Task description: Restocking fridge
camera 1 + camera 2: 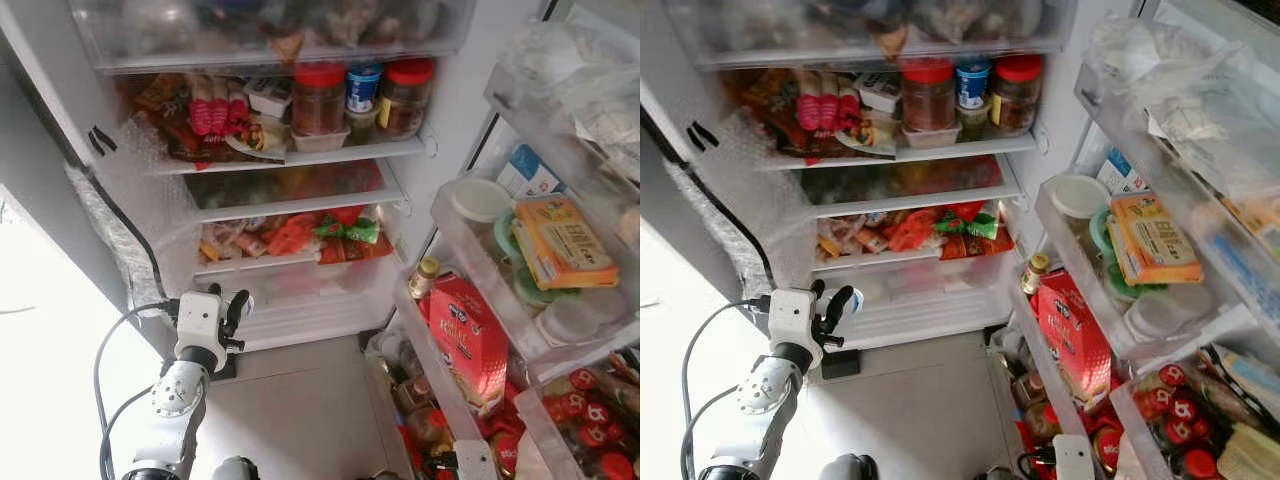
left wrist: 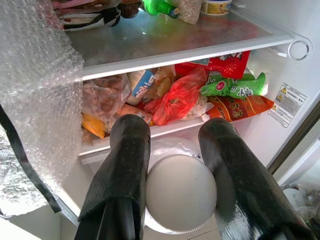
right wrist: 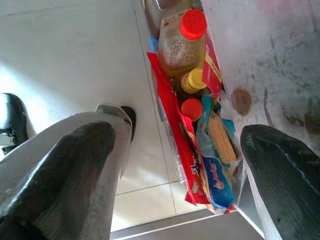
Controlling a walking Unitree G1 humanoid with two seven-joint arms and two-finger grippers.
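The left tool [image 1: 228, 303] is raised in front of the open white fridge [image 1: 440, 110], low down and near the bottom drawer. In the left wrist view its two black fingers [image 2: 125, 175] pinch a round white container with a ribbed lid [image 2: 181, 193], one finger on each side of the rim. This is the item being stocked, and it hangs just short of the clear plastic bottom drawer [image 1: 300, 300].

Above it, the lower shelf [image 2: 165, 127] is packed with red, green and orange snack bags [image 2: 220, 95], some of them bulging over the front edge. The glass shelf [image 2: 175, 42] above that looks freer.

The right tool [image 3: 175, 165] hangs low with its fingers spread wide, holding nothing, pointed down at the lower bin of the open fridge door, with orange-capped bottles [image 3: 182, 42] and packets inside.

The likely risks are these. The grip is on a ribbed round rim, so a knock against a shelf edge could twist the container loose and drop it on the floor. Pushing it into the crowded snack shelf could shove bags out. The bubble wrap [image 2: 40, 95] lining the fridge wall sits close beside the left finger and could snag it.
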